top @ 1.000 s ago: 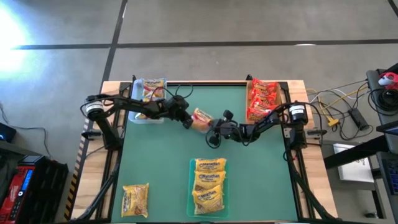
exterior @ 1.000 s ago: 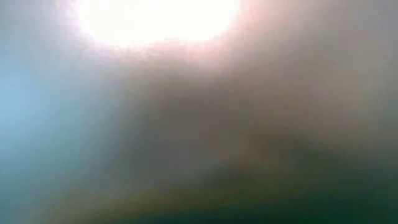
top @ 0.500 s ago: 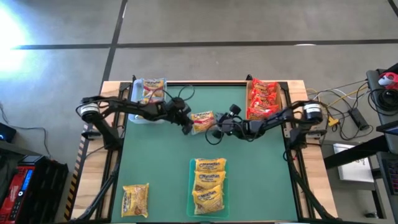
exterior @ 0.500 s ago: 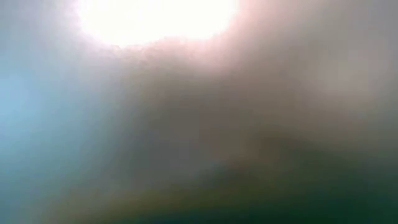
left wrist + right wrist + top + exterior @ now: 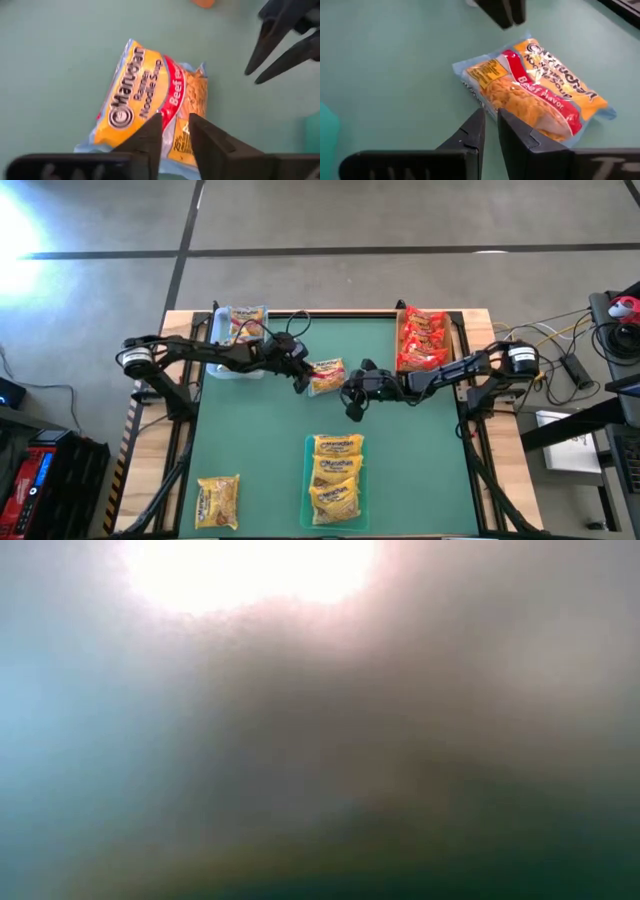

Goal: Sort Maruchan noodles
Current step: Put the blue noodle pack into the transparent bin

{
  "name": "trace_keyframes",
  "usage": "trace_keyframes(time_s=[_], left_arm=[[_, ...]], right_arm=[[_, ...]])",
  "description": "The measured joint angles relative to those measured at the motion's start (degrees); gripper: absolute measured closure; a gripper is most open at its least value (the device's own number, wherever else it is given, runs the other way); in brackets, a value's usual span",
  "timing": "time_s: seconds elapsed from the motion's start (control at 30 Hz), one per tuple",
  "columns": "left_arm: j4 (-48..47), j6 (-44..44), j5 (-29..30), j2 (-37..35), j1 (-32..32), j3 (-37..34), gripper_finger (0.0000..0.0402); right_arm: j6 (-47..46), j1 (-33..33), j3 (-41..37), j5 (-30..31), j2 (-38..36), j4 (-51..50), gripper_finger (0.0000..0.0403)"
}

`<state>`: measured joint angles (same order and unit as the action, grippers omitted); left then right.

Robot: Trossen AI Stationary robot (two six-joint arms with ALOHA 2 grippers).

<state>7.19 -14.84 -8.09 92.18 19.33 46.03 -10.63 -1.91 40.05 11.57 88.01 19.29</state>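
1. I see the beef-flavour packet (image 5: 327, 374) lying flat on the green mat (image 5: 400, 460), mid-table towards the far side, between my two grippers
2. My left gripper (image 5: 302, 379) sits at the packet's edge, fingers a little apart over that edge with no grip I can confirm; I judge the packet set down here, not yet sorted
3. My right gripper (image 5: 352, 402) hangs just beside the packet, apart from it, fingers nearly together and empty
4. Sorted stacks explain the layout: red packets (image 5: 423, 340) far right, yellow packets (image 5: 337, 475) near centre
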Motion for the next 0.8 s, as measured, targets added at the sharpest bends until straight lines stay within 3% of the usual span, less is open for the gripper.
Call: trace_keyframes(time_s=[0.33, 0.53, 0.8], left_arm=[[-1.1, 3.4, 0.1, 1.6, 2.6, 3.9, 0.0215], [-1.2, 2.1, 0.1, 2.9, 4.6, 3.8, 0.0208], [-0.5, 1.0, -0.2, 3.2, 4.6, 3.8, 0.0208]], right_arm=[[-1.1, -0.1, 0.0, 0.0, 6.9, 4.0, 0.0360], [0.4, -1.9, 0.0, 0.5, 11.2, 5.9, 0.0360], [10.4, -6.1, 0.0, 11.5, 14.1, 6.9, 0.0360]])
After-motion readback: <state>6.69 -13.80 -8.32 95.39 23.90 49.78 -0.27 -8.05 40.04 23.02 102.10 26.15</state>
